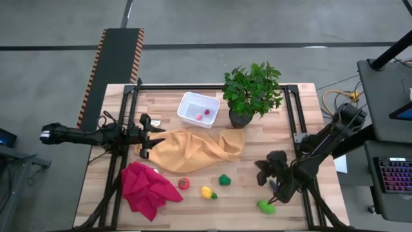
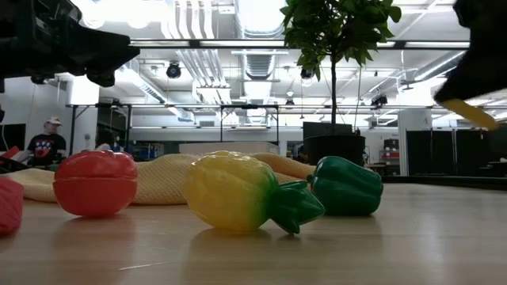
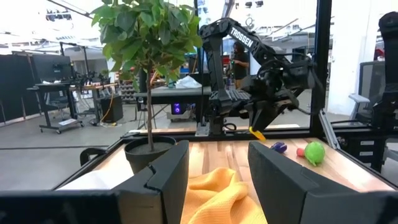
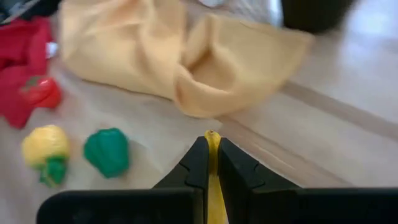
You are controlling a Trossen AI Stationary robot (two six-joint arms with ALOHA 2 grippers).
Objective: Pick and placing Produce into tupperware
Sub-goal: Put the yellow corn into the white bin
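Observation:
The white tupperware (image 1: 197, 109) stands at the far middle of the table with a small pink piece (image 1: 207, 113) inside. A red tomato (image 1: 184, 183), a yellow fruit (image 1: 206, 192) and a green pepper (image 1: 224, 180) lie on the wood near the front. A green piece (image 1: 265, 207) and a purple one (image 3: 278, 147) lie at the near right. My right gripper (image 4: 212, 146) hangs above them, shut on a thin yellow piece (image 3: 256, 132). My left gripper (image 3: 217, 168) stands open and level at the left edge of the yellow cloth (image 1: 193, 148). My right gripper pinches the thin yellow piece between its two fingers, and the piece's end (image 4: 212, 135) pokes out past the fingertips. The fingers slant downward over the table. The piece is lifted clear of the wood.
A leafy plant in a black pot (image 1: 248, 96) stands right of the tupperware. A crumpled red cloth (image 1: 147, 187) lies at the near left. Black frame rails (image 1: 293, 109) run along the table's sides. Bare wood shows between the yellow cloth and the right gripper.

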